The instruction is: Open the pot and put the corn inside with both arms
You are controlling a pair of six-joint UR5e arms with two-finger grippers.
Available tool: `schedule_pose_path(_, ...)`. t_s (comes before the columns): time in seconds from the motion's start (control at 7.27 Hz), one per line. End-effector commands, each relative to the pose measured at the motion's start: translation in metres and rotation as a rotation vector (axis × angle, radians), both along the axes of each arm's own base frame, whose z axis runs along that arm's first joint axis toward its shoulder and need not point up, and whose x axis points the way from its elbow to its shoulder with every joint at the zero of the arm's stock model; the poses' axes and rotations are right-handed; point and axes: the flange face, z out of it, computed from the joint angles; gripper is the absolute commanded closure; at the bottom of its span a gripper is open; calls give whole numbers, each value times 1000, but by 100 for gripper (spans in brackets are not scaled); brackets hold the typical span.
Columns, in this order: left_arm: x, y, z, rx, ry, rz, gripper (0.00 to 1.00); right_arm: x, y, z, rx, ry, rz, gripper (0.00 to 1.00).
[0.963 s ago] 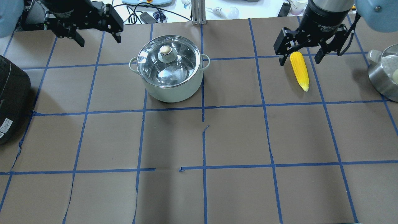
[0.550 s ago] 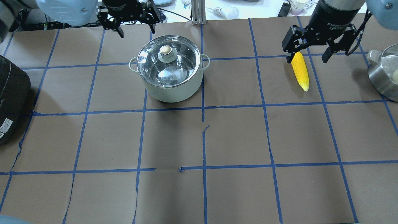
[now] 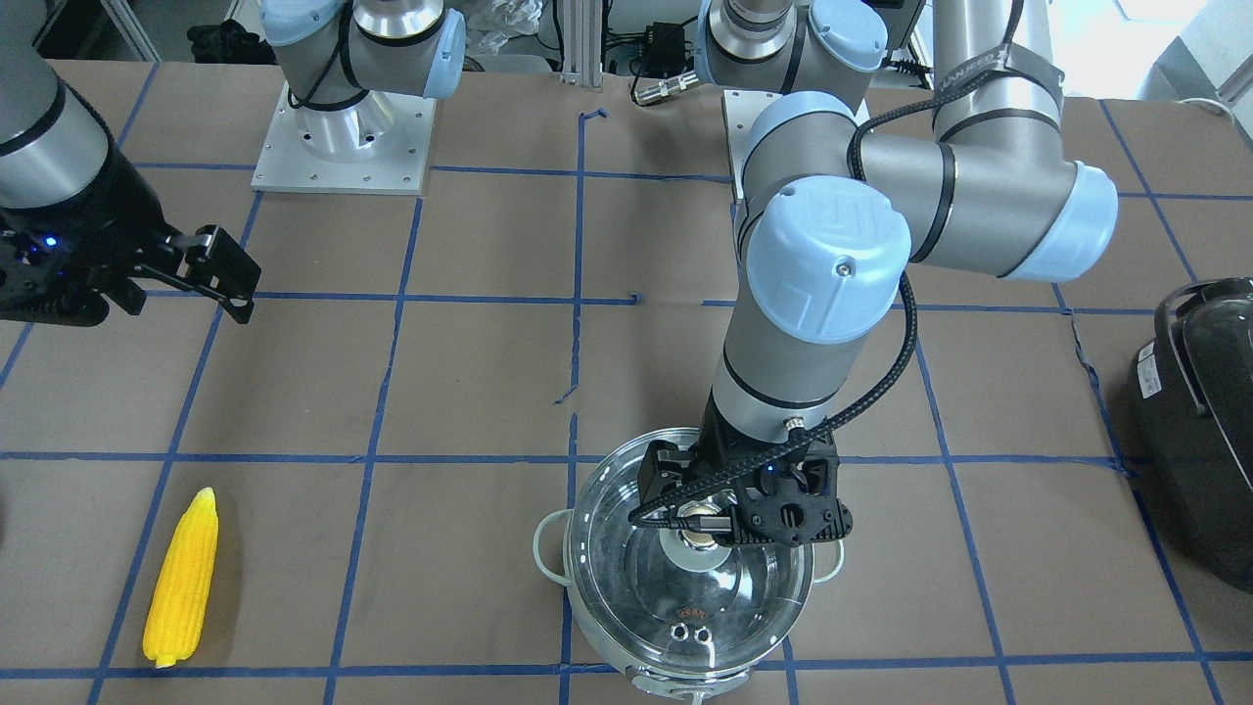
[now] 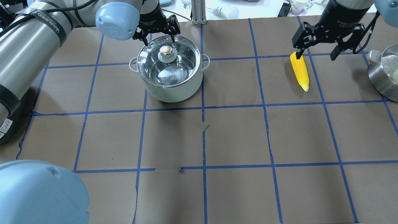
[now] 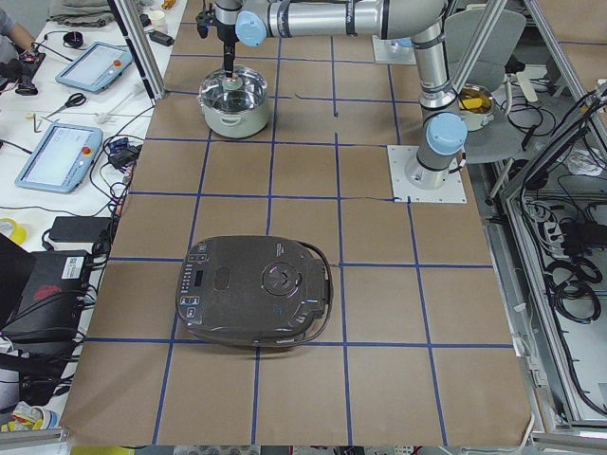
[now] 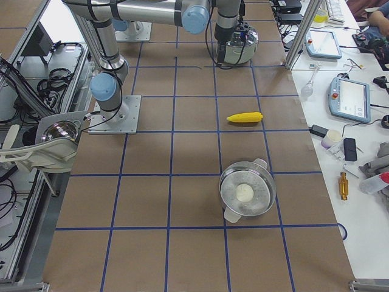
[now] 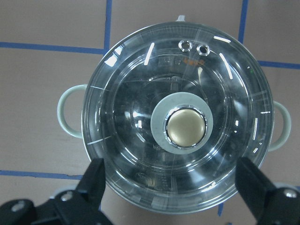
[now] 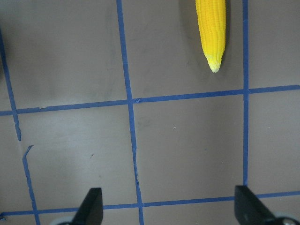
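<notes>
The round pale green-white pot (image 4: 169, 88) stands lidded on the brown tabletop (image 4: 236, 137). The left pincer (image 4: 159, 38), spread above its brass knob (image 7: 185, 128), could hit glass if lowered off-centre. The bright yellow corn cob (image 4: 300, 71) lies well aside, where the right pincer (image 4: 315, 57), also spread and off-centre, might roll it.

Overhead from behind, front view opposite, both sharing pot (image 4: 168, 93), left wrist close above it

- The corn (image 8: 212, 28) is cut off at its thick end by the right wrist view's top edge.
- The pot (image 3: 597, 627) is cropped at its near side by the front-facing view's lower edge.
- The black appliance (image 4: 12, 124) is cut by the overhead view's left edge.
</notes>
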Motion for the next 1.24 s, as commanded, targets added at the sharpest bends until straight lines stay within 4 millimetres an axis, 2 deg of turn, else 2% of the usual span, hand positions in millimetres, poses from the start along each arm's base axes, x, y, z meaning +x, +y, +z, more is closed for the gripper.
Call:
schedule_pose_path(0.0, -4, -12, -28, 0, 6, 1, 3, -20, -41, -46, -48, 19, -9, 0)
schedule_pose_path(0.28, -14, -9, -42, 32, 1, -11, 7, -38, -60, -96, -83, 29, 49, 0)
schedule_pose_path(0.55, -14, -9, -47, 39, -2, -17, 27, -91, -81, -158, -77, 26, 112, 0)
schedule_pose_path(0.69, -13, -7, -50, 46, -6, -21, 34, -95, -94, -188, -84, 21, 119, 0)
schedule_pose_path(0.96, -12, -6, -43, 36, -6, -24, 49, -102, -117, -244, -113, 30, 148, 0)
schedule_pose_path(1.1, -11, -4, -33, 25, -4, -24, 56, -103, -122, -262, -120, 32, 162, 0)
